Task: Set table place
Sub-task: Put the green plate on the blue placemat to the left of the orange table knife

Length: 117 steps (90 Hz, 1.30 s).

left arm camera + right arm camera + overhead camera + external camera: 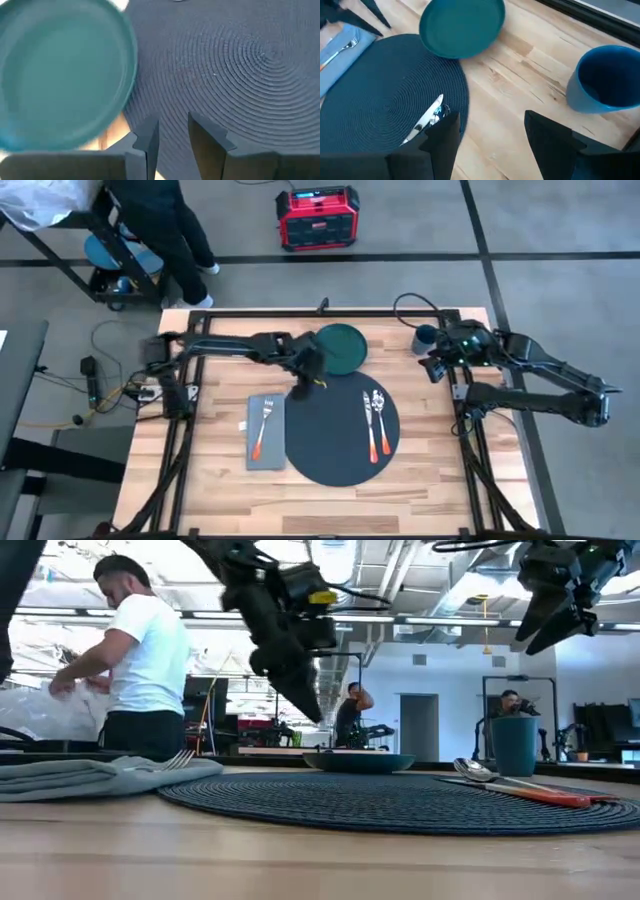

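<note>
The round dark placemat (338, 435) lies flat on the wood table (430, 480), and it also shows in the left wrist view (240, 65). The green plate (342, 347) rests on the table at the placemat's far edge. My left gripper (172, 140) hangs open above the placemat's far-left rim, beside the plate (60, 75), with nothing between its fingers. In the low view, my left gripper (300, 690) is well clear of the table. My right gripper (495, 140) is open and raised at the far right, near the blue cup (607, 77).
A grey napkin (265, 432) with a fork (262, 425) on it lies left of the placemat. A spoon and a knife (375, 425) lie on the placemat's right side. The blue cup (425, 338) stands at the far right. A person (140, 660) stands beyond the table's far left corner.
</note>
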Each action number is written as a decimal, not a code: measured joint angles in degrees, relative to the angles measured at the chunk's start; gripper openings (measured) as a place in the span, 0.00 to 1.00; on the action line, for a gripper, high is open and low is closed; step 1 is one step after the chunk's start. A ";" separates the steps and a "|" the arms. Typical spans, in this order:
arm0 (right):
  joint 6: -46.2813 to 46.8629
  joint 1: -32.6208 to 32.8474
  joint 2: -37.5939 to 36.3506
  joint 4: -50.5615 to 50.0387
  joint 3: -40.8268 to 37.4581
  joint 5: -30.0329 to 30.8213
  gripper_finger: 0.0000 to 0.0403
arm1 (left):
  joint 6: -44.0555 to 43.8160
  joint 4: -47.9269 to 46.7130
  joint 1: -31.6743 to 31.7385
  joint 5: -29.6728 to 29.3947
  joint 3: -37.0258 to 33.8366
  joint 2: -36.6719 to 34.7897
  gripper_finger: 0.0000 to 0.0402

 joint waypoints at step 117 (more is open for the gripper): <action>2.78 -0.02 0.00 -0.52 0.00 0.12 0.52 | 4.53 -8.30 1.04 -7.15 23.25 21.07 0.10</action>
